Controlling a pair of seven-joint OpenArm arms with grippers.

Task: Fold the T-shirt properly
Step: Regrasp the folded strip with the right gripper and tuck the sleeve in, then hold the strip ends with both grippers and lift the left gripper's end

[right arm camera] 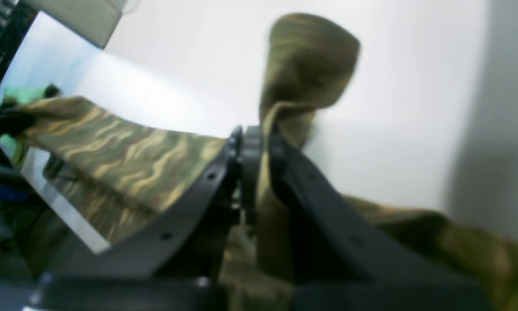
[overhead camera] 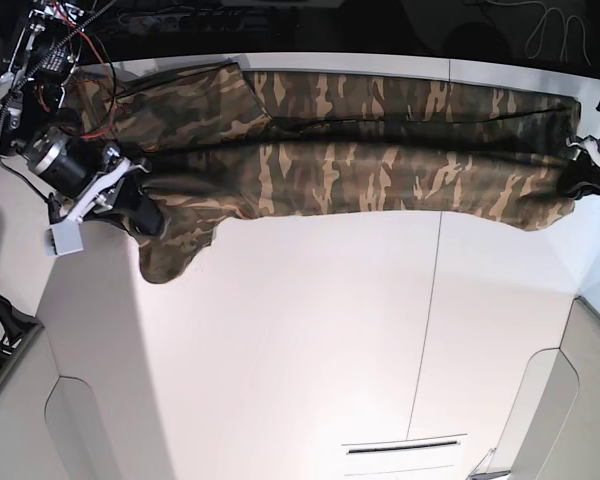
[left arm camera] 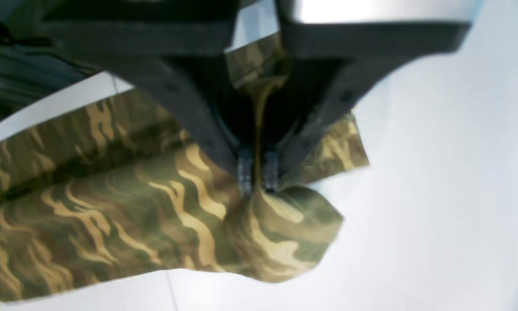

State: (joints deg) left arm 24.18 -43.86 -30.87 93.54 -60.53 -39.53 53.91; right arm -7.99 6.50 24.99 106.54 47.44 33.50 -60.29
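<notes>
The camouflage T-shirt is stretched in a long band across the far part of the white table. At the band's left end in the base view, my right gripper is shut on the cloth, and a flap of shirt hangs just past it. Seen from the right wrist, a fold of T-shirt runs up between the right gripper jaws. My left gripper is shut on the opposite end. The left wrist view shows the left gripper pinching a thin ridge of T-shirt.
Loose red and black cables lie at the back left by the right arm's base. The table's back edge runs just behind the shirt. A seam crosses the tabletop, and a slot sits near the front edge.
</notes>
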